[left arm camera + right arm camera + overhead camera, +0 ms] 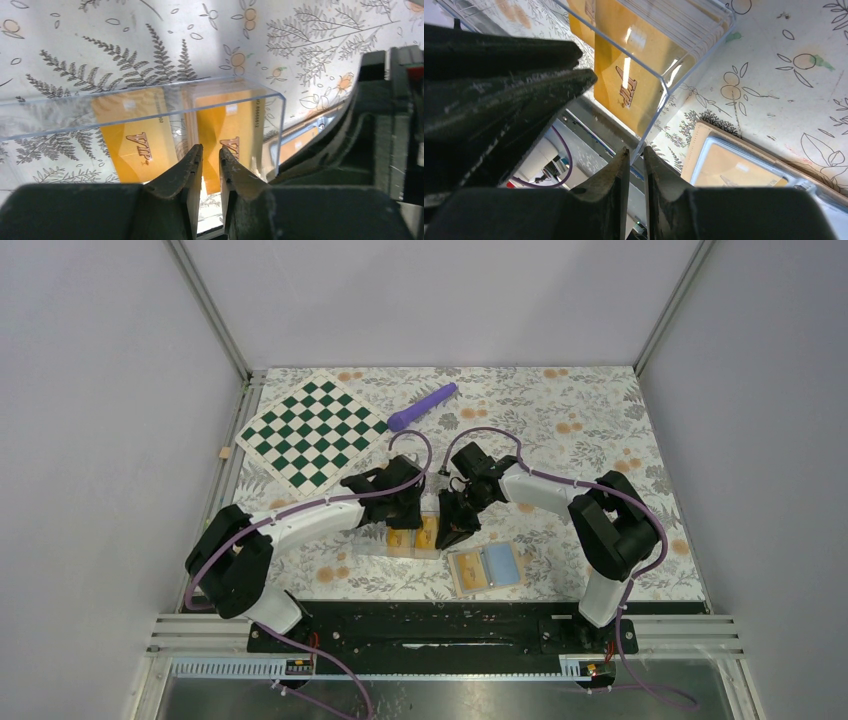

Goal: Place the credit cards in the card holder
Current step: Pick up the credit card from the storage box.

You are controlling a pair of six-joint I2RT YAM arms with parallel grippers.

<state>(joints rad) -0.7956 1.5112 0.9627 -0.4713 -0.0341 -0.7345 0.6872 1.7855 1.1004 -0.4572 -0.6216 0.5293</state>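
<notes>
While the right gripper (634,155) pinches a corner of the clear plastic case (150,112), seemingly to steady it, the left gripper (211,155) hovers at the orange credit cards (135,142) inside, jaws barely parted, any grip unclear; the open card holder (502,562) lies just beside

Floral table (600,420) carries chessboard (313,432), purple stick (422,406), clear case (400,543), card holder (486,568).

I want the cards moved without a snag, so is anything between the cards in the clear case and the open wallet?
Yes. The clear case walls in the cards, so they must be lifted out, and the right gripper, closed on the case's right end, sits between it and the wallet.
</notes>
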